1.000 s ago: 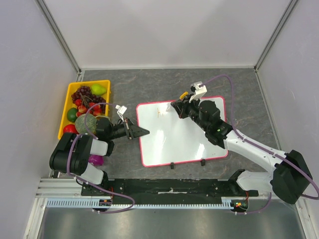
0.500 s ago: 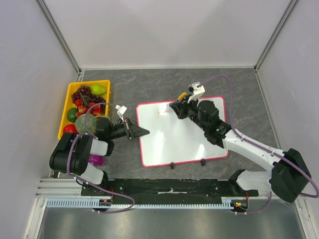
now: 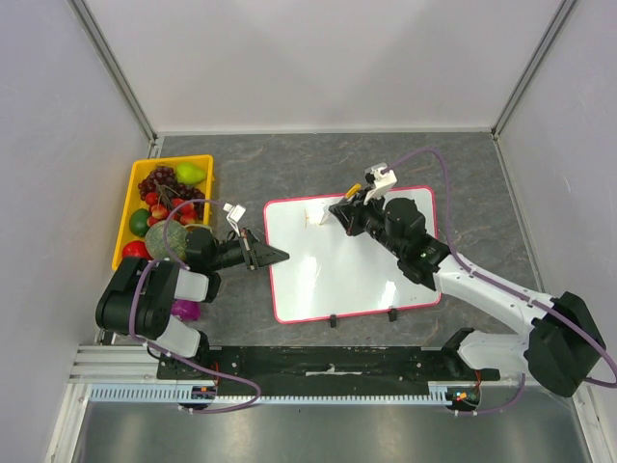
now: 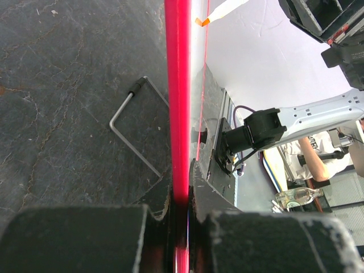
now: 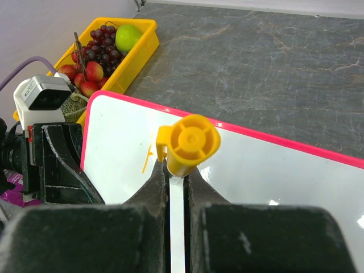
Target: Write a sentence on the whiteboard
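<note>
The whiteboard [image 3: 357, 265] stands tilted up on the dark table, with a pink-red frame and two black feet [image 3: 333, 320] on its near edge. My left gripper [image 3: 276, 256] is shut on the board's left frame edge [image 4: 177, 102], seen between its jaws in the left wrist view [image 4: 181, 199]. My right gripper [image 3: 339, 208] is shut on a white marker with a yellow cap end [image 5: 190, 145], tip down on the board's far left part [image 5: 273, 170]. Of the sentence only a few orange strokes [image 3: 310, 214] show beside the tip; they also show in the right wrist view [image 5: 147, 160].
A yellow fruit tray [image 3: 130, 193] with grapes, apples and a pear stands left of the board, also in the right wrist view [image 5: 139, 42]. A thin bent metal rod [image 4: 132, 133] props the board up from behind. A purple object [image 3: 185, 311] sits by the left arm.
My right gripper with the marker has shifted very slightly over the board's far left part. The left gripper and the board have not moved.
</note>
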Available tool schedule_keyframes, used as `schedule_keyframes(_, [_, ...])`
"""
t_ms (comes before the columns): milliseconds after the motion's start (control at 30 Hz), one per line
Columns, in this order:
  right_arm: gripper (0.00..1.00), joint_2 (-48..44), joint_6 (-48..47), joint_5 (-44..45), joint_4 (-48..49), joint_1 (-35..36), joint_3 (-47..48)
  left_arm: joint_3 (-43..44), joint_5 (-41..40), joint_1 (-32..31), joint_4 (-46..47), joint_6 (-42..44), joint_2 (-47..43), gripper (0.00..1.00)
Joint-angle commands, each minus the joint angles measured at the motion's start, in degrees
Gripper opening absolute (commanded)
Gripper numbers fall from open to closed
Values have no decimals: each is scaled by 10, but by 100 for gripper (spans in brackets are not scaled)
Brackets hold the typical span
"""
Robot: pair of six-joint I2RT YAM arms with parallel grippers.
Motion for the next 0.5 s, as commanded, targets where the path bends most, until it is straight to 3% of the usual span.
schedule_keyframes(0, [0, -9, -20, 38, -26, -3, -8, 3, -33, -1, -19, 83, 12, 2])
schedule_keyframes(467, [0, 19, -16, 73, -24, -4, 43, 3, -33, -1, -19, 82, 13, 2])
